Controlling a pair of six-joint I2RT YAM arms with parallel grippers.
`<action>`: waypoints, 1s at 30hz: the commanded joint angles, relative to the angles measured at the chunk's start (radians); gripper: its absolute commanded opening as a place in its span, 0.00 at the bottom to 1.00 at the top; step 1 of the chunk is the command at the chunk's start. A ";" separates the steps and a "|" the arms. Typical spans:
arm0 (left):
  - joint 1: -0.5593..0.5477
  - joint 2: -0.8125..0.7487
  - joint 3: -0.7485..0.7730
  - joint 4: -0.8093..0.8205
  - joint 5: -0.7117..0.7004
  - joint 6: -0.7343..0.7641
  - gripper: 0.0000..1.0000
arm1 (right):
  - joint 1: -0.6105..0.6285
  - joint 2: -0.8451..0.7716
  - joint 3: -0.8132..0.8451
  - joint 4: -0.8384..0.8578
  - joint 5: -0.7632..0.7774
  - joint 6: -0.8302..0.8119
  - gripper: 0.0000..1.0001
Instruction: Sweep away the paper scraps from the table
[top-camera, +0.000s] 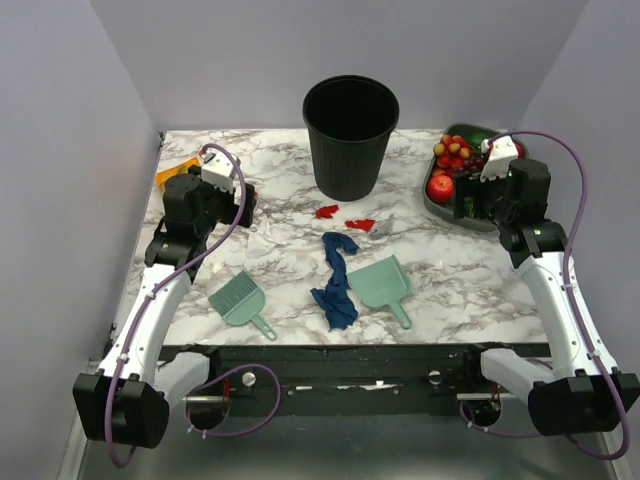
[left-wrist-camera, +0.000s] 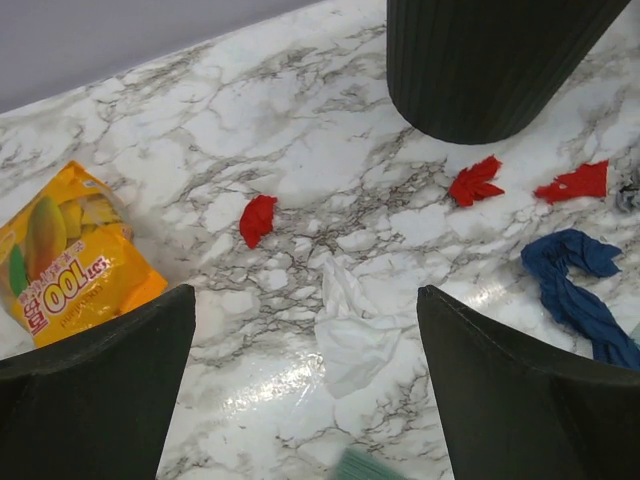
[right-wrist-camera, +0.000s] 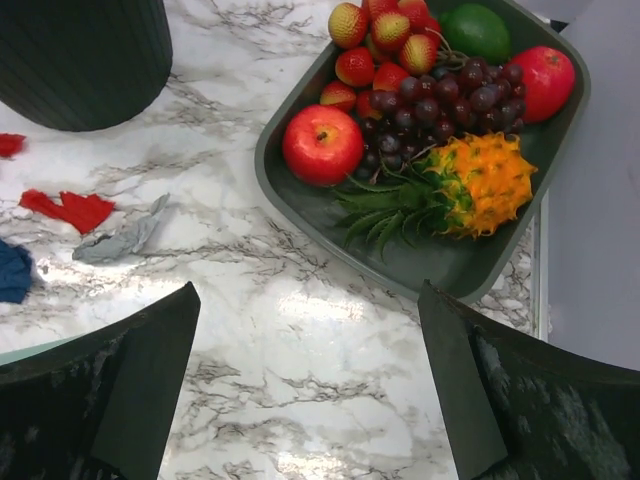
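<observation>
Three bright red paper scraps (left-wrist-camera: 257, 219) loose on the table (top-camera: 455, 290), all toward the far edge: two just in front of the black bin (top-camera: 350, 135), one further toward the left edge, near the orange snack packet (left-wrist-camera: 70, 265) in the far left corner. None swept yet, by the look of it. Among them a crumpled white piece (left-wrist-camera: 350, 330) and a small grey bit (right-wrist-camera: 125, 238), also paper scraps, so part of the job.

Left gripper (left-wrist-camera: 305, 400) above the far left part of the table, fingers spread wide, nothing between them. Right gripper (right-wrist-camera: 310, 400) near the right edge, close to the fruit tray (right-wrist-camera: 450, 265), likewise spread and empty. Probably held high and open so as to be free for picking up a tool.

Green hand brush (top-camera: 240, 300) near the front edge on the left, teal dustpan (top-camera: 383, 283) toward the front at centre-right: one tool within reach of each arm, judging by the layout. Between them a long dark blue cloth (top-camera: 338, 280), touching the dustpan or nearly; hard to tell.

Bin upright at the middle of the far edge, presumably the place for the sweepings; inside too dark to show any contents. Tray in the far right corner full: red apples (right-wrist-camera: 322, 145), strawberries (right-wrist-camera: 375, 55), dark grapes (right-wrist-camera: 440, 100), a lime (right-wrist-camera: 478, 30), a spiky orange fruit (right-wrist-camera: 485, 185) with green leaves.
</observation>
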 joint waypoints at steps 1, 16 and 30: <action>-0.009 -0.009 -0.005 -0.062 0.086 0.011 0.99 | -0.003 -0.008 0.016 -0.035 0.036 -0.005 1.00; -0.019 0.003 0.010 -0.330 0.310 0.113 0.96 | 0.219 0.073 -0.046 -0.388 -0.521 -0.404 1.00; -0.311 -0.106 -0.084 -0.597 0.183 0.386 0.98 | 0.347 0.294 -0.135 -0.227 -0.319 -0.155 0.73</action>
